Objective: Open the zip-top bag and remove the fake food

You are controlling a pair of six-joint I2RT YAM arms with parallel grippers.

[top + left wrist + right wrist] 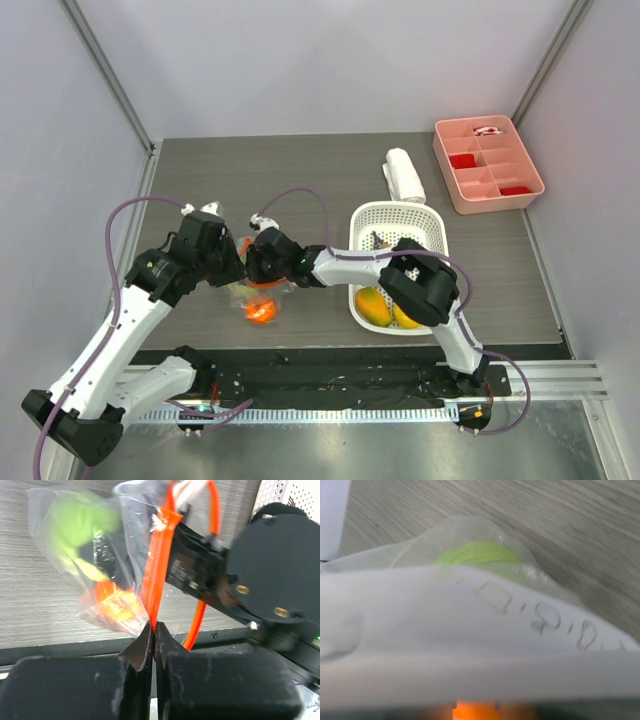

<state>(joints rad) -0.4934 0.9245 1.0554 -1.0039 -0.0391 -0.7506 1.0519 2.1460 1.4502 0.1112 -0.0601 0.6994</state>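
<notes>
The left hand (152, 630) pinches tight on the orange zip strip (157, 570) of the bag (95, 565), the strip running lengthwise from it toward the right hand (258, 268), whose grip I cannot tell, while the pouch sags sideways over the tabletop (330, 180) between both arms, with a green fruit (80, 517) and an orange fruit (115, 602) inside.

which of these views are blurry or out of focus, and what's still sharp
Top view: sharp, evenly lit, basket and tray crisp. Left wrist: zip strip fairly sharp above the left claw, green fruit in the bag smeared. Right wrist: bag too close, a soft white haze across the frame; only the table grain behind looks sharp.
</notes>
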